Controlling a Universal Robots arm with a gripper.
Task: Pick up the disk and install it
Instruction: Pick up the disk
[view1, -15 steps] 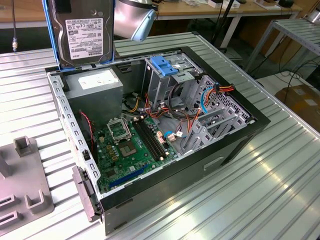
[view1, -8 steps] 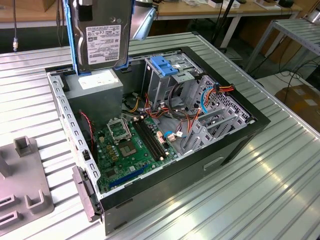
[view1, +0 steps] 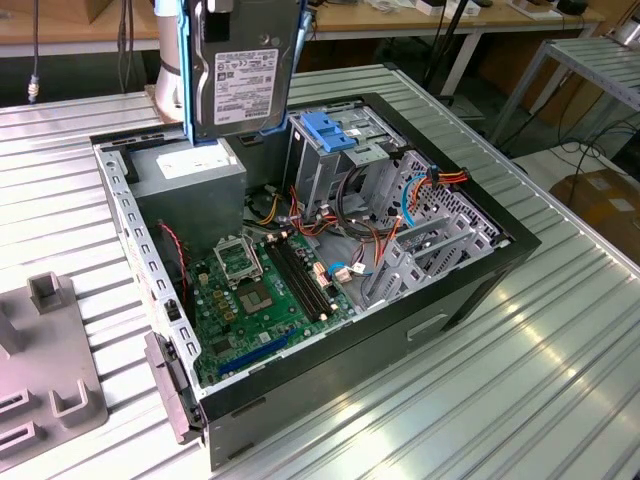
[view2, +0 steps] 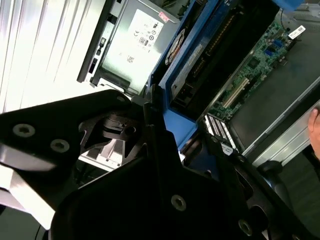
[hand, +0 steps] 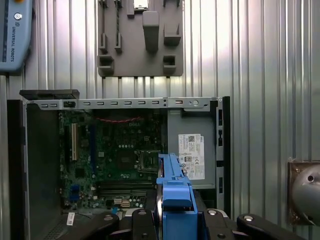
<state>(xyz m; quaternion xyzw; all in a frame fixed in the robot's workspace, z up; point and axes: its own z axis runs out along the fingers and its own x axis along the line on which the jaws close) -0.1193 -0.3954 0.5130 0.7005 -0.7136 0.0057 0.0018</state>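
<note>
The disk (view1: 240, 70), a grey-metal drive with a white label in a blue carrier rail, hangs upright above the back corner of the open computer case (view1: 480, 270), over the grey power-supply box (view1: 190, 175). In the first wrist view the carrier's blue edge (hand: 174, 190) sticks out between the black fingers (hand: 140, 220). My gripper (hand: 175, 222) is shut on the disk. In the second wrist view the black fingers (view2: 156, 125) clamp the blue rail (view2: 172, 125) above the case.
Inside the case lie a green motherboard (view1: 260, 290), coloured cables and a metal drive cage topped by a blue bracket (view1: 330, 130). A grey fixture plate (view1: 45, 360) lies on the ribbed metal table (view1: 520, 380) at the exterior view's left. A hand (view2: 315, 125) shows beside the case.
</note>
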